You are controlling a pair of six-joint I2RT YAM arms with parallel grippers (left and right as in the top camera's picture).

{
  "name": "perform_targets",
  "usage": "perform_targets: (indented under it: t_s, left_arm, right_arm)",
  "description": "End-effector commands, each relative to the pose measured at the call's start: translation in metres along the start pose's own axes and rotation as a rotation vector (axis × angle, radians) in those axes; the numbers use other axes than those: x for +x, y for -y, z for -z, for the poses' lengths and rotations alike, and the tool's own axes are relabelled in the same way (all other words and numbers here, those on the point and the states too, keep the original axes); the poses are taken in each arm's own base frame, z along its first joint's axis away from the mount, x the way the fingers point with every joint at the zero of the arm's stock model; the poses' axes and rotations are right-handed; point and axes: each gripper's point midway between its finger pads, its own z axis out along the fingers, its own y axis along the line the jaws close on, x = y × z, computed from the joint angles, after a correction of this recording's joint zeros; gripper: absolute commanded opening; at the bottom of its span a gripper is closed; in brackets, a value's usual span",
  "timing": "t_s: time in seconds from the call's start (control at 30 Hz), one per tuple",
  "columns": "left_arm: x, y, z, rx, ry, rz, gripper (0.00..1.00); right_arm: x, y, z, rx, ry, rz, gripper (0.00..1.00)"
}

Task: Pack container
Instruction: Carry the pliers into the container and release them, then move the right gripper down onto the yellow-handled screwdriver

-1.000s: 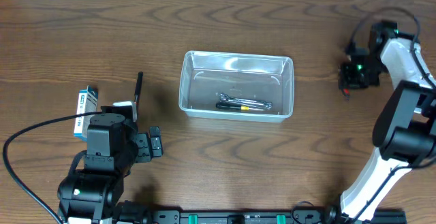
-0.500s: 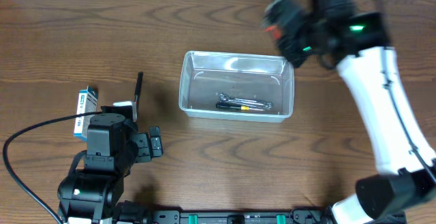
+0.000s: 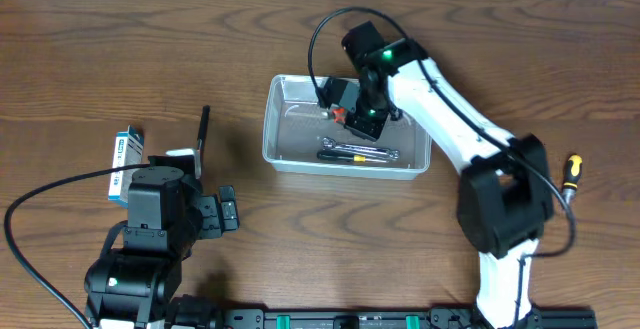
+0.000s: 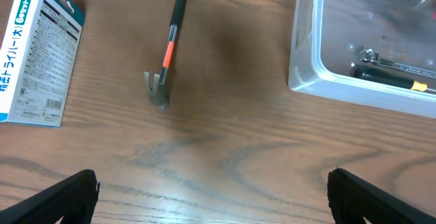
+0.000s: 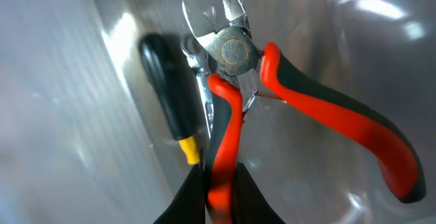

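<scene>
The clear plastic container (image 3: 285,94) sits mid-table and holds a wrench and a black-and-yellow screwdriver (image 3: 357,154). My right gripper (image 3: 345,109) is over the container, shut on one handle of red-and-black cutting pliers (image 5: 235,108). In the right wrist view the pliers hang above the screwdriver (image 5: 170,94) inside the container. My left gripper (image 4: 211,203) is open and empty above bare table, left of the container (image 4: 306,74). A small black-and-orange pry bar (image 3: 202,129) lies left of the container and also shows in the left wrist view (image 4: 169,43).
A blue-and-white cardboard box (image 3: 125,149) lies at the left, also in the left wrist view (image 4: 37,54). A yellow-and-black screwdriver (image 3: 571,174) lies at the right near the right arm's base.
My right arm has swung from the far right across to the container, carrying the pliers, and now holds them inside it. The left arm has not moved.
</scene>
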Motion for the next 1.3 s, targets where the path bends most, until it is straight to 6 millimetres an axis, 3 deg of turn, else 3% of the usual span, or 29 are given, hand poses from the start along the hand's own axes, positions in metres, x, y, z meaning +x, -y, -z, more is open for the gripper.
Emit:
perform_targets:
  t_s: [0.0,0.13,0.37,0.43,0.57,0.67,0.7,0.77,0.8,0.9,0.97,1.03,1.17,1.27]
  left_arm:
    - [-0.005,0.000,0.005,-0.004,0.017,0.010,0.98]
    - [-0.006,-0.001,0.005,-0.005,0.018,0.010,0.98]
    - [-0.006,-0.001,0.005,-0.005,0.018,0.010,0.98]
    - [-0.006,-0.001,0.005,-0.005,0.018,0.010,0.98]
    - [-0.006,-0.001,0.005,-0.005,0.019,0.009,0.98]
    - [-0.007,0.000,0.005,-0.005,0.022,-0.002,0.98]
    - [-0.008,0.000,0.005,-0.004,0.026,-0.001,0.98]
    - [-0.009,0.000,0.005,-0.002,0.032,-0.001,0.98]
    - [-0.010,0.000,0.005,-0.002,0.035,-0.001,0.98]
    - [-0.011,0.000,0.005,-0.001,0.039,-0.001,0.98]
    - [-0.011,0.001,0.005,-0.001,0.040,-0.001,0.98]
    - [-0.011,0.001,0.005,-0.001,0.041,-0.001,0.98]
    - [-0.011,0.001,0.005,-0.001,0.041,-0.001,0.98]
    - [-0.011,0.001,0.005,-0.001,0.041,-0.001,0.98]
  right_arm:
    - [0.012,0.005,-0.029,-0.044,-0.054,-0.008,0.02]
    - [0.017,0.008,-0.043,-0.061,-0.077,-0.020,0.04]
    - [0.017,0.013,-0.037,-0.046,-0.073,-0.042,0.42]
    - [0.019,0.018,-0.030,-0.022,-0.087,-0.080,0.45]
    - [0.012,0.036,0.014,0.085,-0.048,-0.163,0.50]
    - [0.005,0.057,0.073,0.218,0.041,-0.250,0.57]
    - [0.006,0.066,0.103,0.283,0.084,-0.295,0.65]
    - [0.013,0.078,0.148,0.372,0.157,-0.364,0.90]
    - [0.019,0.084,0.172,0.412,0.203,-0.402,0.97]
    - [0.053,0.098,0.236,0.512,0.328,-0.550,0.99]
    - [0.088,0.110,0.269,0.568,0.386,-0.692,0.99]
    - [0.125,0.119,0.289,0.602,0.414,-0.833,0.99]
    - [0.211,0.126,0.299,0.603,0.380,-1.166,0.99]
    - [0.250,0.118,0.286,0.505,0.348,-1.293,0.99]
